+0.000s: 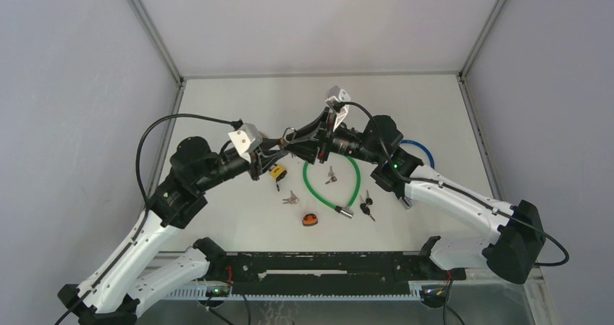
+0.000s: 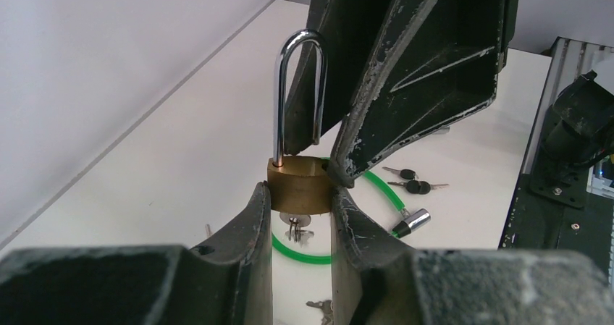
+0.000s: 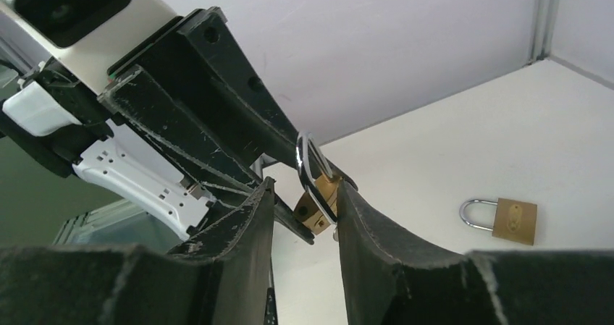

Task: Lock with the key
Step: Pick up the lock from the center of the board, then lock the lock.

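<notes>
My left gripper (image 2: 299, 195) is clamped on the long-shackled brass padlock (image 2: 295, 180) above the middle of the counter (image 1: 239, 100); my right gripper (image 3: 306, 187) stands apart around the steel shackle (image 2: 279, 100). I'd press it straight down.

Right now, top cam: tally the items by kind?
Padlocks: 3, brass padlock held up, yellow padlock, brass padlock on the table mostly hidden behind the left gripper.
Cables: 2, green cable, blue cable.
Key sets: 3, silver keys inside the green loop, silver bunch left of it, black-headed keys right.
Orange item: 1.
Total: 9.
</notes>
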Robot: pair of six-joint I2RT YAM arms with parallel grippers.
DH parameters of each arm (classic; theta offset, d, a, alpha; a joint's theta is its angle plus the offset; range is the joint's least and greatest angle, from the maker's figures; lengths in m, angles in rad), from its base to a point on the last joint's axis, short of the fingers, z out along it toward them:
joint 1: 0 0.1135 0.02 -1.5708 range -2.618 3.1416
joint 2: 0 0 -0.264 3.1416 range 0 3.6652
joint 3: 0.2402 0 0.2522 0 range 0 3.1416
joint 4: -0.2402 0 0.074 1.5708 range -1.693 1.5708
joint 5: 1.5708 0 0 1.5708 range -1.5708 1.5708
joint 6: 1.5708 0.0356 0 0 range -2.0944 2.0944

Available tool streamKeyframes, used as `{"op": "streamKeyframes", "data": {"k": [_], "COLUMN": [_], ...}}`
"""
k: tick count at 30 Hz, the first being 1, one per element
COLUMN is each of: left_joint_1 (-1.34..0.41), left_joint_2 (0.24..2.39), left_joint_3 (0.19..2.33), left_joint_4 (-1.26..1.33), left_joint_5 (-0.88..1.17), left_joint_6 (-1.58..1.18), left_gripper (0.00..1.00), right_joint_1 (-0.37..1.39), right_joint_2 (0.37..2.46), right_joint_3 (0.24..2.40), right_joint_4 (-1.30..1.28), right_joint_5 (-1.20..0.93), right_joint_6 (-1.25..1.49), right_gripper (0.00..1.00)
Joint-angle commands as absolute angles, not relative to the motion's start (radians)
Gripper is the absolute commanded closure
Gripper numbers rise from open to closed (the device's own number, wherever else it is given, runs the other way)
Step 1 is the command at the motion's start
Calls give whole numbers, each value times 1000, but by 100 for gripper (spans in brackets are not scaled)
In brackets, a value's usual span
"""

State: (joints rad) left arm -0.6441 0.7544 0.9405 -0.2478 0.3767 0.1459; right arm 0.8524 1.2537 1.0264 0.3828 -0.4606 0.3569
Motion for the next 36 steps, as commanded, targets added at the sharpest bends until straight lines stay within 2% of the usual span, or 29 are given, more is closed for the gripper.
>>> {"op": "streamKeyframes", "data": {"k": [1,4,10,17,18,20,24,25,26,28,31,33,36], "left_joint_1": [-650,-651,-658,-660,-661,-660,-663,-662,-661,-661,-662,-661,-662], "left_joint_2": [745,746,743,745,745,746,747,747,746,746,740,732,727], "left_joint_3": [953,951,945,945,944,945,940,936,932,923,908,904,922], "left_joint_4": [-187,-181,-177,-165,-162,-157,-156,-155,-156,-157,-158,-164,-206], "left_joint_5": [371,376,356,335,333,338,352,355,360,369,382,407,450], "left_joint_6": [136,121,115,110,111,107,100,98,92,74,44,49,82], "left_gripper": [100,100,100,100,100,100,100,97,88,66,38,27,20], "right_joint_1": [859,859,886,910,910,910,904,896,889,869,846,842,834], "right_joint_2": [1217,1224,1234,1239,1239,1240,1227,1223,1217,1203,1172,1146,1109], "right_joint_3": [1074,1073,1091,1091,1091,1091,1101,1110,1117,1120,1120,1119,1120], "right_joint_4": [436,467,438,437,431,427,404,386,370,361,330,282,217], "right_joint_5": [-495,-445,-307,-272,-273,-278,-295,-317,-335,-377,-424,-432,-455], "right_joint_6": [295,319,330,322,324,323,319,320,324,341,357,350,328], "right_gripper": [56,63,66,81,84,99,100,100,100,100,100,100,100]}}
